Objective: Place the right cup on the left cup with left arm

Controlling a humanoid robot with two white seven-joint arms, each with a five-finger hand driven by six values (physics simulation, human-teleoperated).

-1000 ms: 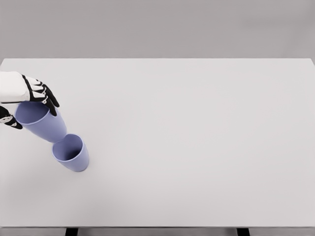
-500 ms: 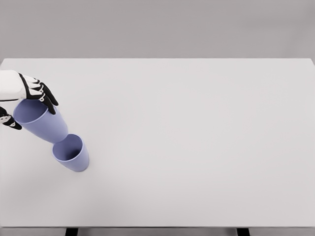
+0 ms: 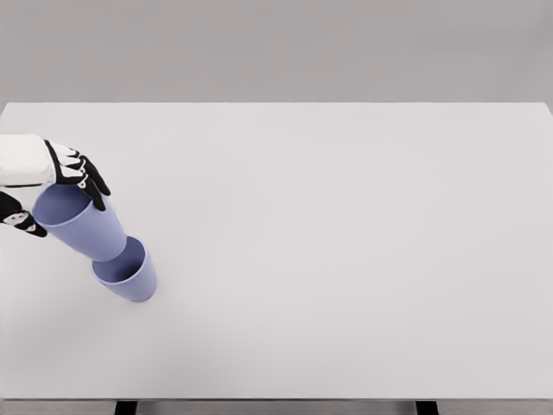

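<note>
So we've got the held blue cup (image 3: 79,223) tilted, its base dipping into the mouth of the other blue cup (image 3: 130,272), which stands on the white table (image 3: 346,259) near the left side. Our left hand (image 3: 52,186) is grasping the tilted one around its rim, fingers (image 3: 91,181) curled over the far edge.

White table (image 3: 346,259), grey backdrop.

Setting: we recorded a simulated test space, judging by one plain white bench (image 3: 346,259), a flat grey backdrop (image 3: 276,47), and uniform rendered surfaces.
</note>
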